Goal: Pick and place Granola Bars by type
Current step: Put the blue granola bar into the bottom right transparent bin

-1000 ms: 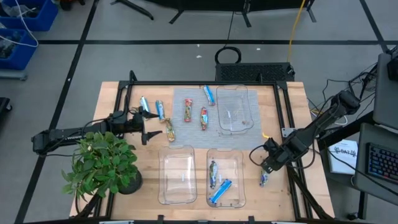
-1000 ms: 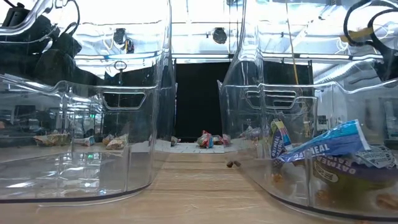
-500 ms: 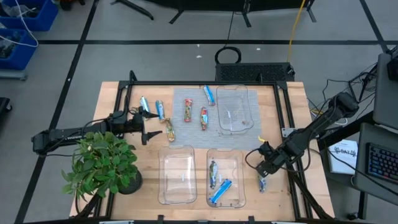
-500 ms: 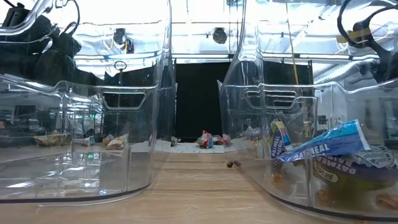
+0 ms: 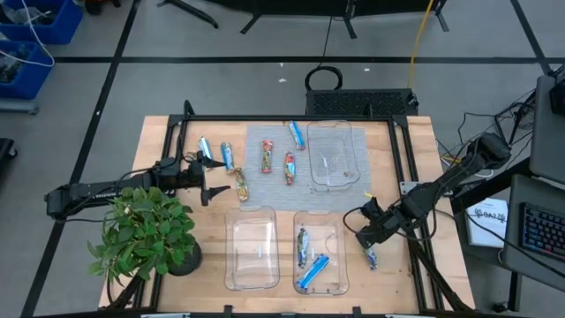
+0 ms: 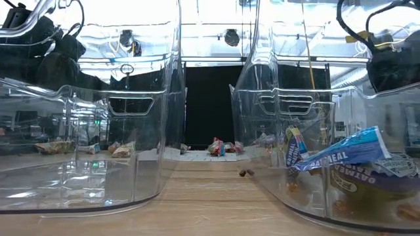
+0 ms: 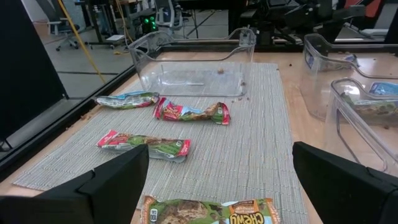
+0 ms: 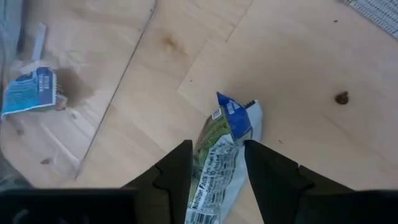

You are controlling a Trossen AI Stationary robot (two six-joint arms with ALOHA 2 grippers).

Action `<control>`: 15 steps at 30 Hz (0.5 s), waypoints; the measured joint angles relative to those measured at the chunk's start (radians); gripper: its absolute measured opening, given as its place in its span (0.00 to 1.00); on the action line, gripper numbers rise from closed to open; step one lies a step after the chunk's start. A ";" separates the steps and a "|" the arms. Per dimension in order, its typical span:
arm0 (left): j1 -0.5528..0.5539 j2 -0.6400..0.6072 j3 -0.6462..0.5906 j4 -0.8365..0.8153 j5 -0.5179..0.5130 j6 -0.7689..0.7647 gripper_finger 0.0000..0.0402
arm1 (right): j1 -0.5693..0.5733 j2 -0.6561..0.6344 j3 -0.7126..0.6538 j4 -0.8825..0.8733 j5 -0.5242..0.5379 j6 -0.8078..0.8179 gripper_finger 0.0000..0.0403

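My right gripper (image 5: 370, 244) (image 8: 217, 163) is part open over a granola bar (image 8: 219, 149) in a blue-and-white wrapper, just right of the near right clear tray (image 5: 340, 231). That tray holds two bars (image 5: 303, 246) (image 5: 312, 272). More bars lie flat on the grey mat (image 5: 274, 190) and the wood at the far left: blue (image 5: 296, 134), red (image 5: 267, 156) (image 5: 289, 168) and tan-gold (image 5: 240, 184). My left gripper (image 5: 208, 183) (image 7: 221, 186) waits open beside them, over the tan-gold bar (image 7: 208, 211). My right gripper holds its two fingers (image 8: 177, 168) apart above the bar, in line with the bar's long sides (image 8: 211, 158). The fingers slant down from the table's right. The bar's blue end (image 8: 235, 112) sticks out past the fingertips toward the wood; I cannot tell whether it touches.
An empty clear tray (image 5: 252, 252) stands at the near middle and another (image 5: 334, 155) at the far right of the mat. A potted plant (image 5: 146, 234) fills the near left corner. In the low view the tray walls (image 6: 164, 131) block most of the table.
My right gripper has moved toward the table's left, closer to the near right tray, with its fingers still part open. The bar has shifted little.
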 joint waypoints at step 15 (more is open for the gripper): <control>0.000 0.000 0.000 0.000 0.000 0.000 0.99 | -0.013 0.145 0.003 0.075 -0.032 -0.153 0.25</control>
